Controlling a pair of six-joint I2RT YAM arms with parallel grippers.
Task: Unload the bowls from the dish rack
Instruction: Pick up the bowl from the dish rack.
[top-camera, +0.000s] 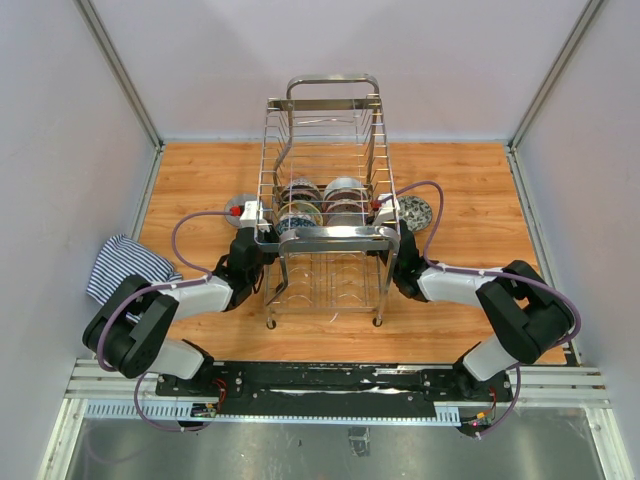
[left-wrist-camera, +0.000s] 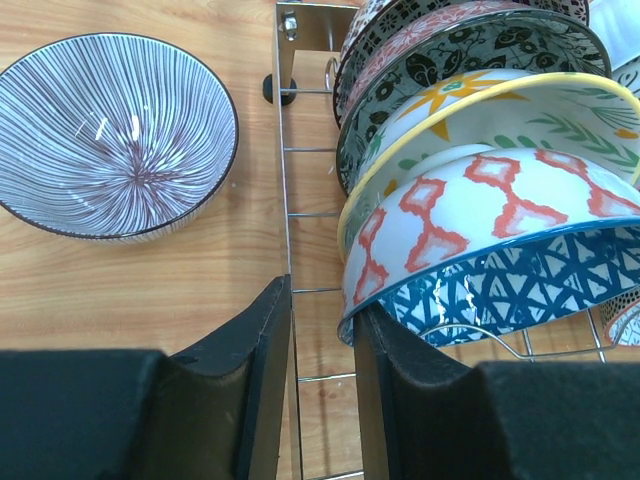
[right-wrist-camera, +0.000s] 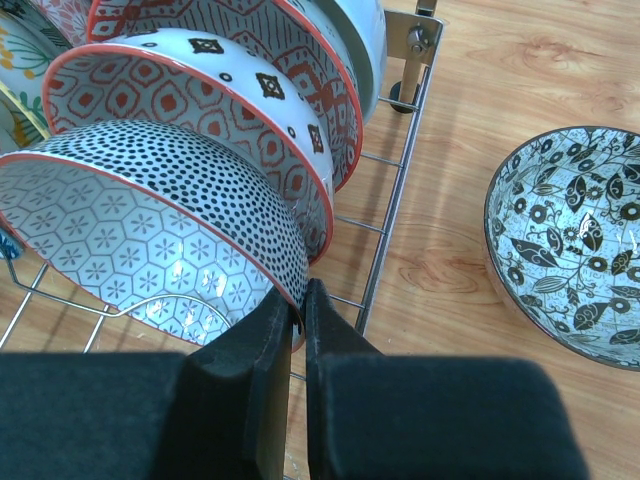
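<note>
Dish rack (top-camera: 330, 233) holds bowls (top-camera: 300, 192); right claw (right-wrist-camera: 299, 325) pinches dotted bowl (right-wrist-camera: 170, 170); left claw (left-wrist-camera: 322, 305) apart

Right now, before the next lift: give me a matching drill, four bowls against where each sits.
Bowls:
1. purple-striped bowl
2. leaf-patterned bowl
3. dotted bowl
4. blue-triangle bowl

Places:
A. in the rack, rim pinched by the shut right pincer
B. on the table, right of the rack
C. in the rack, beside the open left pincer
D. on the table, left of the rack

Pairs: 1-D, 2-B, 3-A, 4-C
</note>
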